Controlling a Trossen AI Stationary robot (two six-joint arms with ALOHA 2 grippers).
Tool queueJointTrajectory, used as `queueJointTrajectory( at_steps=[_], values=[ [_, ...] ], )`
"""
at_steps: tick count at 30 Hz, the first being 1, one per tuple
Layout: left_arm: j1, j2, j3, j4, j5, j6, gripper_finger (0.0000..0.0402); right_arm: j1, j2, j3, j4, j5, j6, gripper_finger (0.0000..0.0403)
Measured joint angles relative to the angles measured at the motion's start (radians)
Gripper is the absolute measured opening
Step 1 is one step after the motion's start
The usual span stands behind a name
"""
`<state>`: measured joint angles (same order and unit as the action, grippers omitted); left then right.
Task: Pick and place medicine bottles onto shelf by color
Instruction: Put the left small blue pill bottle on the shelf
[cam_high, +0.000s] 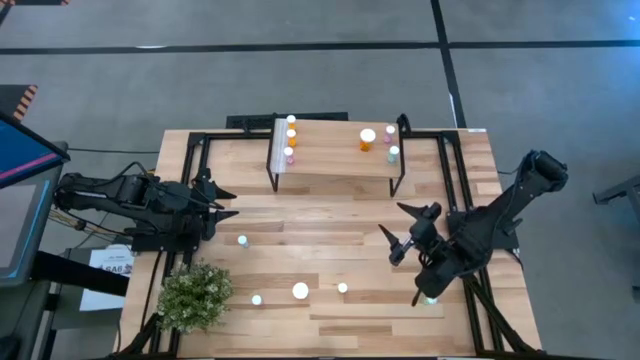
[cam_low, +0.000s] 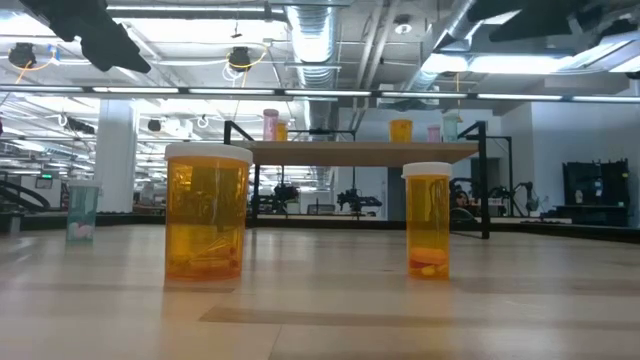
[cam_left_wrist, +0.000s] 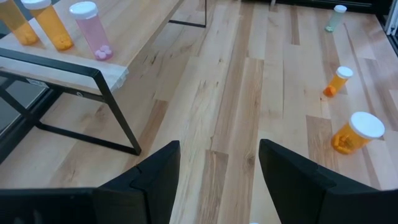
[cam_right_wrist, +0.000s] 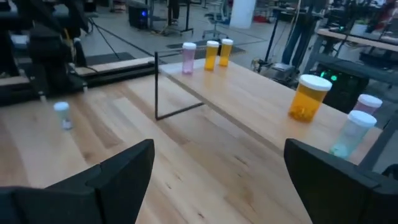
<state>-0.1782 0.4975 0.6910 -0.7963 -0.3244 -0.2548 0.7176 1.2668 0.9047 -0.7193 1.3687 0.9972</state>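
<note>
Both claws hang empty with fingers spread. Starting on the left, the left claw (cam_high: 226, 203) hovers over the light wooden surface (cam_high: 330, 215), nothing between its fingers. Just ahead and to one side stands a small pale green medicine bottle with a white cap (cam_high: 242, 240); farther out are a wide orange bottle with a white cap (cam_high: 300, 290) and a slimmer orange bottle (cam_high: 342, 288), both upright. Behind the claw's reach sits the small shelf with a light wood plank top and thin black metal legs (cam_high: 330, 155), already carrying two orange bottles and a pink one at its left end and an orange, a pink and a green one at its right.

The right claw (cam_high: 405, 233) waits, released, in front of the shelf's right leg.

A good pick probably means descending straight over a cap, squeezing the body below it, then lifting clear before travelling.

The shelf's front edge and legs need clearance. Its middle is bare, and the surface between the claws is free.
</note>
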Motion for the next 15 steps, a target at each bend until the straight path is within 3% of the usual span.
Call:
queueJointTrajectory(
  at_steps=[3,10,15],
  values=[
    [0.0,0.0,0.0,0.0,0.0,0.0,0.0206,0.01,-0.013,0.0,-0.004,-0.005,-0.011,0.0376],
    [0.0,0.0,0.0,0.0,0.0,0.0,0.0206,-0.09,-0.022,0.0,-0.006,-0.283,-0.11,0.0377],
    [0.0,0.0,0.0,0.0,0.0,0.0,0.0206,-0.156,-0.016,0.0,0.019,-0.359,-0.163,0.0377]
  ],
)
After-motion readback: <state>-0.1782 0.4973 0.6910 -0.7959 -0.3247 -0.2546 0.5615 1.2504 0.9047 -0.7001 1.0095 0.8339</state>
